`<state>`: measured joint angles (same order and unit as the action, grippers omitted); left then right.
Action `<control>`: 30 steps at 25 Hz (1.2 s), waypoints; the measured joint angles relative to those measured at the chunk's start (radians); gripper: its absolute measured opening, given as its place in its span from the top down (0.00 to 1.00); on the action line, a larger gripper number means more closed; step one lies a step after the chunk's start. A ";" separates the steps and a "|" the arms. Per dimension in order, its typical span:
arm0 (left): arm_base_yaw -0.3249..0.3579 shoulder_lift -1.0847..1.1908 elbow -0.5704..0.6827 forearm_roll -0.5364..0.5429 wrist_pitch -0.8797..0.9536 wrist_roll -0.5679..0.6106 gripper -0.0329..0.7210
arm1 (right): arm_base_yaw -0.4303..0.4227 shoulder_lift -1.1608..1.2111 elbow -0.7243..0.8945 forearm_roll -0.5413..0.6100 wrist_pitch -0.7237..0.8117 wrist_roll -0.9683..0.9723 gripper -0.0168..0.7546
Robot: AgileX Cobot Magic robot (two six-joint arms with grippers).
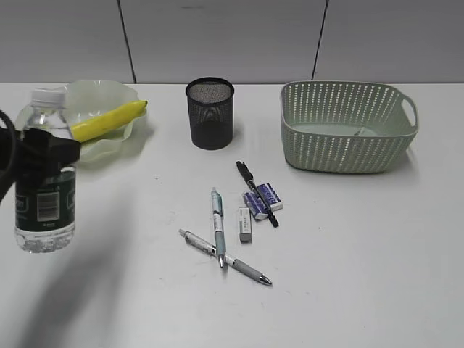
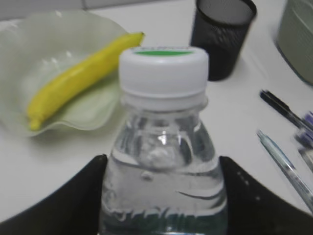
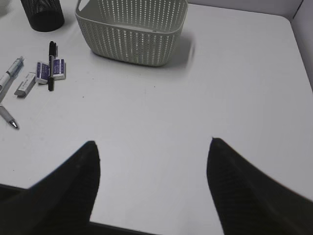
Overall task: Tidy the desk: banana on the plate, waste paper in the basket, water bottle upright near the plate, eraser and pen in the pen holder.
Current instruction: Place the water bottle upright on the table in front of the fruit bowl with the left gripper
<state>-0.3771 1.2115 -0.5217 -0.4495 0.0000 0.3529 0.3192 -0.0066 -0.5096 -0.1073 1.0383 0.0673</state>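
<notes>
My left gripper (image 1: 45,154) (image 2: 162,164) is shut on the water bottle (image 1: 45,174) (image 2: 164,147), which is held upright in the air over the desk's left front, white cap up; its shadow falls on the desk (image 1: 348,275) below. The banana (image 1: 109,120) (image 2: 78,78) lies on the plate (image 1: 98,94) (image 2: 29,54) behind it. The black mesh pen holder (image 1: 210,113) stands mid-back, the basket (image 1: 348,127) (image 3: 132,29) back right. Three pens (image 1: 217,225) and three erasers (image 1: 269,196) lie mid-desk. No waste paper shows. My right gripper (image 3: 152,144) is open over bare desk.
The black pen (image 1: 257,193) lies across two blue-and-white erasers; a grey eraser (image 1: 245,224) sits beside them. Two click pens cross at the front (image 1: 225,257). A grey panelled wall runs behind the desk. In the right wrist view the desk's right edge is near.
</notes>
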 joint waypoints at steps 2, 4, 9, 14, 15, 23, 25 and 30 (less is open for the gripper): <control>-0.001 -0.029 0.068 -0.059 -0.143 -0.001 0.31 | 0.000 0.000 0.000 0.000 0.000 0.000 0.28; -0.002 -0.027 0.105 -0.083 -0.238 -0.006 0.31 | 0.000 0.000 0.000 0.000 0.000 0.000 0.28; -0.007 0.029 0.117 -0.079 -0.405 -0.086 0.31 | 0.000 0.000 0.000 0.000 0.000 0.000 0.28; -0.007 0.122 0.117 0.093 -0.626 -0.263 0.31 | 0.000 0.000 0.000 0.000 0.000 0.000 0.28; -0.007 0.148 0.117 0.141 -0.673 -0.308 0.31 | 0.000 0.000 0.000 0.000 0.000 0.000 0.28; -0.003 0.430 0.228 0.266 -1.116 -0.399 0.31 | 0.000 0.000 0.000 0.000 0.000 0.000 0.28; 0.003 0.505 0.234 0.301 -1.130 -0.400 0.31 | 0.000 0.000 0.000 0.000 0.000 0.000 0.28; 0.003 0.556 0.230 0.337 -1.151 -0.402 0.31 | 0.000 0.000 0.000 0.000 0.000 0.000 0.28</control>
<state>-0.3744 1.7671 -0.2912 -0.1130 -1.1508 -0.0490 0.3192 -0.0066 -0.5096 -0.1073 1.0383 0.0673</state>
